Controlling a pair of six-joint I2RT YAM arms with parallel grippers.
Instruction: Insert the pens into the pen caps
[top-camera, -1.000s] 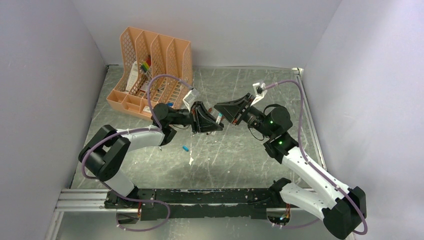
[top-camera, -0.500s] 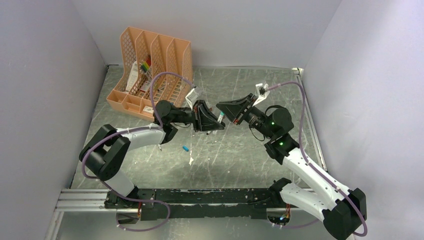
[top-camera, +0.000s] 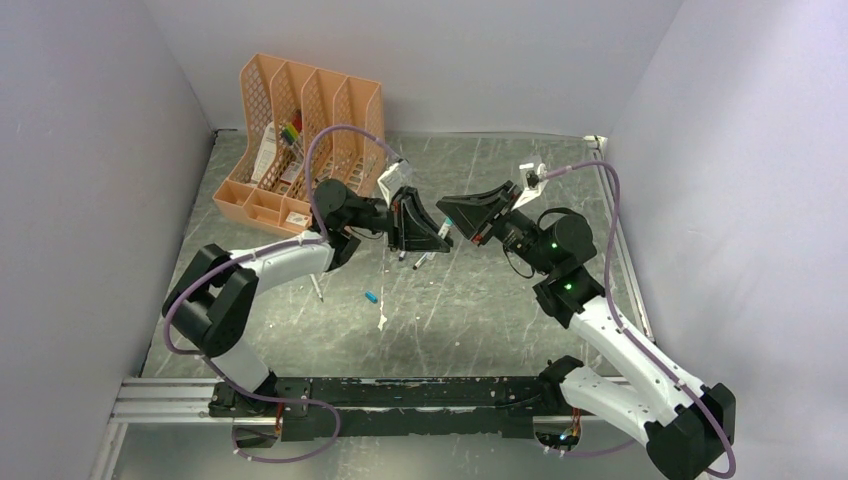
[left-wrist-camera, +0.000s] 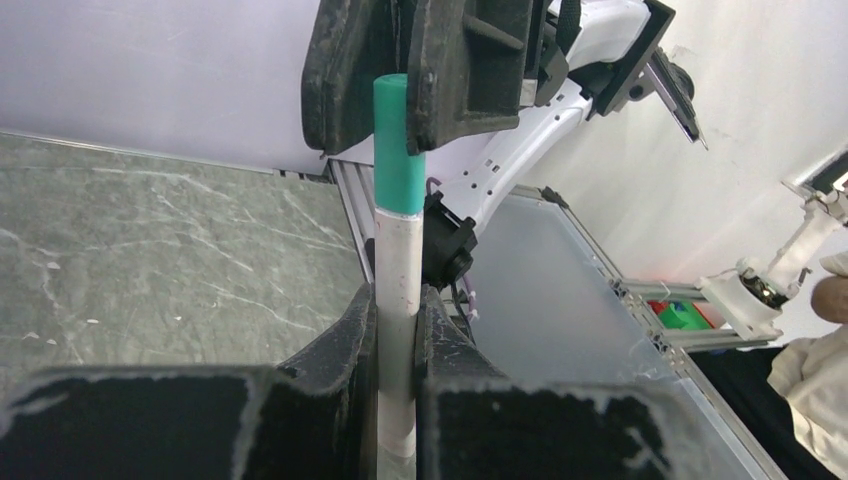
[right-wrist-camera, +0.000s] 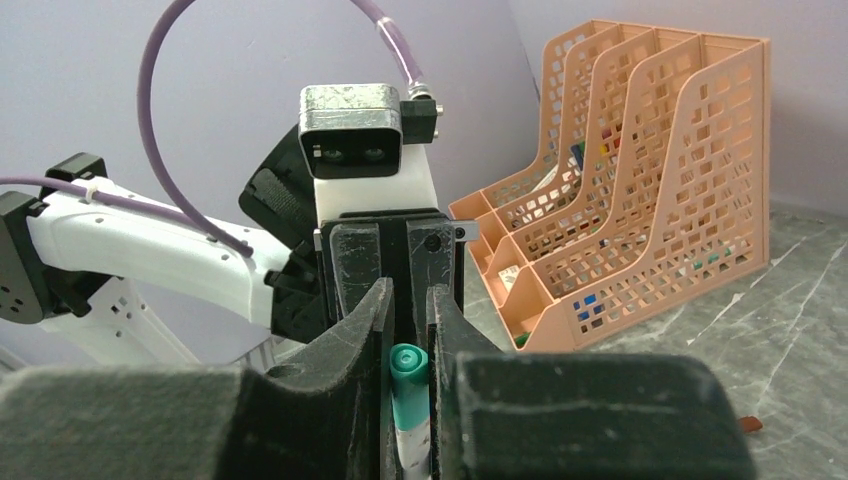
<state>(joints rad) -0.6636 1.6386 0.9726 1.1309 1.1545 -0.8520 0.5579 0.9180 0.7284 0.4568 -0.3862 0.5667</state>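
Since a second ago both wrists have drifted toward the far side of the table (top-camera: 480, 320), and the joined grippers now sit closer to the back wall; the right gripper's fingers have also drawn in a little.

Nearest the bases, a small white mark shows on the grey surface. Just beyond it rests a small blue loose cap (top-camera: 371, 297). A slim white barrel (top-camera: 317, 288) lies just beside the left forearm.

Above mid-table the two grippers meet tip to tip. The left gripper (left-wrist-camera: 397, 310) is pinched narrow around the held pen (left-wrist-camera: 397, 270), its grey-white barrel standing straight up between the fingers in the left wrist view. On the barrel's far end sits the teal cap (left-wrist-camera: 399, 140), its lower edge meeting the barrel. The right gripper (right-wrist-camera: 410, 300) is clamped on that cap from the opposite side, fingers close together. How deep the pen sits inside the cap cannot be told.

At the far left corner stands the orange file organiser (top-camera: 300, 140), with bright markers and papers in its slots.
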